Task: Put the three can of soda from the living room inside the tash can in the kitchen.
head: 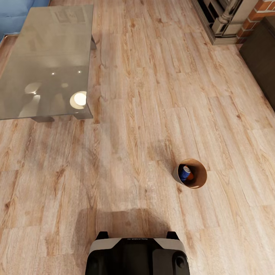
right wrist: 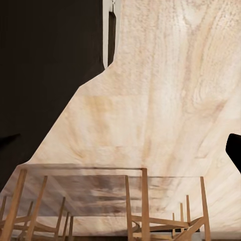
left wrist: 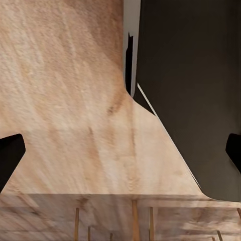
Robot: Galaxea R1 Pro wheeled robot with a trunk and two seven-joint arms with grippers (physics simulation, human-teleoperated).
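The bin is standing on the wooden floor ahead of the robot's base and off to its right, well apart from the glass tabletop. Inside it a blue can is leaning, with an orange can touching it; a third can cannot be made out, hidden or absent, I cannot tell. Judged from this, at least two cans are already binned, but the bin is sitting in the living room, so carrying it to the kitchen is probably what is remaining. The room: blue sofa behind the tabletop, brick fireplace at far right, dark cabinet beside it. Both wrist views are looking down at floor; only dark fingertip edges are showing, set far apart, so the left tool is reading wide, the right likewise by its one visible tip, neither holding anything.
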